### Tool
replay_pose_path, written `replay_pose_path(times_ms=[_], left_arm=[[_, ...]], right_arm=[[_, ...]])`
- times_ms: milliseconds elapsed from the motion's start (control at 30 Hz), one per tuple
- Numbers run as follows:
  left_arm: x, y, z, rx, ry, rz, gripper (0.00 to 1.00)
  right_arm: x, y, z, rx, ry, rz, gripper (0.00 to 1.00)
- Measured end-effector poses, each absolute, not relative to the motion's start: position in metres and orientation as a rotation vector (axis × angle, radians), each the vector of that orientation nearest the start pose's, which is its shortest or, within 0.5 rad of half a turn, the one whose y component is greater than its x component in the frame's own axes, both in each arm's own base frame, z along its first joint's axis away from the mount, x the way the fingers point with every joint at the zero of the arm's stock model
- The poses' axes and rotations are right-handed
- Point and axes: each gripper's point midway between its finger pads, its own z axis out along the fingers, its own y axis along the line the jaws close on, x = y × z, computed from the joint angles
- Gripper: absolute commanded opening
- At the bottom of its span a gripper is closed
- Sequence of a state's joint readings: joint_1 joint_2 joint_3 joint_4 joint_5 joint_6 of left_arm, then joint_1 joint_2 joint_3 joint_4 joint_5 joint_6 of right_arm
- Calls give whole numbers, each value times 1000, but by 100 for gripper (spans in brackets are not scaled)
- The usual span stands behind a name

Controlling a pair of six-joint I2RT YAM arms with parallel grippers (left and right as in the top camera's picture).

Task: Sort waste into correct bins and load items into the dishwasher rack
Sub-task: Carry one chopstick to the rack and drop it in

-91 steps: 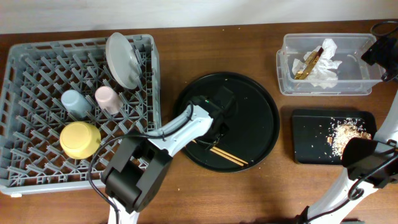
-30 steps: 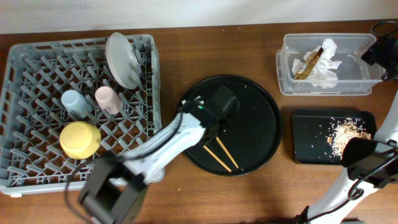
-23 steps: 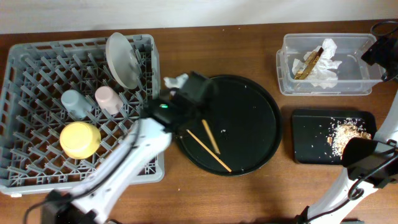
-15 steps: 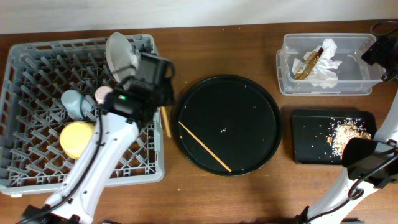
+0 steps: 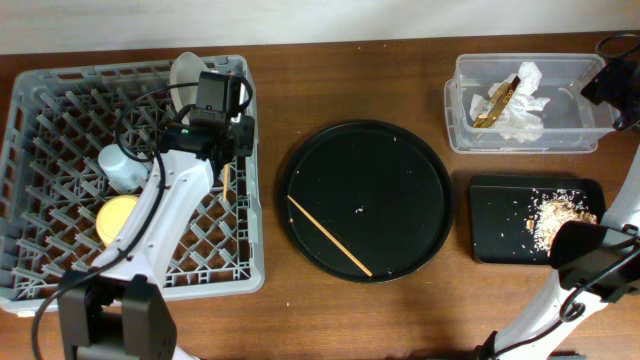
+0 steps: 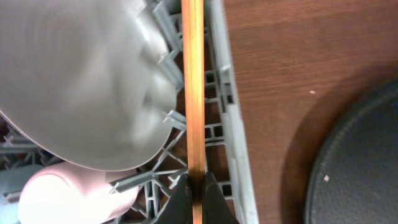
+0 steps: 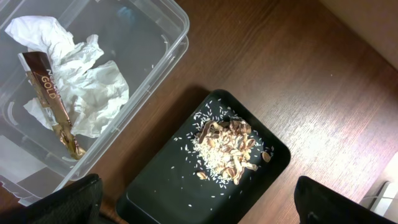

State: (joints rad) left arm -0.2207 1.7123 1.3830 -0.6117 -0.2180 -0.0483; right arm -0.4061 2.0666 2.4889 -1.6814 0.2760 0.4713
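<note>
My left gripper (image 5: 226, 158) is shut on one brown chopstick (image 6: 193, 93) and holds it over the right edge of the grey dishwasher rack (image 5: 40, 110), beside the pale grey plate (image 6: 81, 81) and to the right of the pink cup (image 6: 62, 196). The other chopstick (image 5: 330, 236) lies on the round black tray (image 5: 400, 160). The light-blue cup (image 5: 118, 168) and yellow bowl (image 5: 118, 220) sit in the rack. The napkin (image 7: 81, 81) and wrapper (image 7: 53, 99) lie in the clear tub (image 5: 470, 135). Food scraps (image 7: 227, 146) lie in the shallow black tray (image 7: 168, 193). My right gripper (image 7: 198, 193) is open and empty above both bins.
The rack's right wall (image 6: 225, 124) runs just right of the held chopstick, with bare wooden table (image 6: 280, 74) between it and the round tray. The plate (image 5: 185, 75) stands upright at the rack's back. The right arm's base (image 5: 590, 260) stands at the bottom edge, right of centre.
My left gripper lifted one chopstick off the round tray and carried it left to the rack's right side. The other chopstick stayed on the tray. The right arm has not moved.
</note>
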Motion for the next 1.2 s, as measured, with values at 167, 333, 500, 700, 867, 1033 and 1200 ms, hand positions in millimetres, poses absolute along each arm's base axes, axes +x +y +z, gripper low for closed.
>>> replay_pose_path(times_ms=[167,333,500,700,867,1033,1200], left_arm=[[455,-58,158,14,2464,130,0],[455,-61,157,-49,2463,83,0],[455,-62,157,-56,2465,67,15],[456,-63,152,-76,2476,58,48],[457,-65,150,-72,2478,46,49],[448,-87,152,-17,2508,-118,40],[406,-123,181,87,2553,-435,39]], right_arm=[[366,-208,273,1245,2507,-374,99],[366,-208,273,1244,2507,-374,99],[366,-208,273,1244,2507,-373,99],[366,-208,273,1244,2507,-374,99],[366,-208,273,1244,2507,-373,99],[366,-208,273,1244,2507,-373,99],[366,-208,273,1244,2507,-374,99]])
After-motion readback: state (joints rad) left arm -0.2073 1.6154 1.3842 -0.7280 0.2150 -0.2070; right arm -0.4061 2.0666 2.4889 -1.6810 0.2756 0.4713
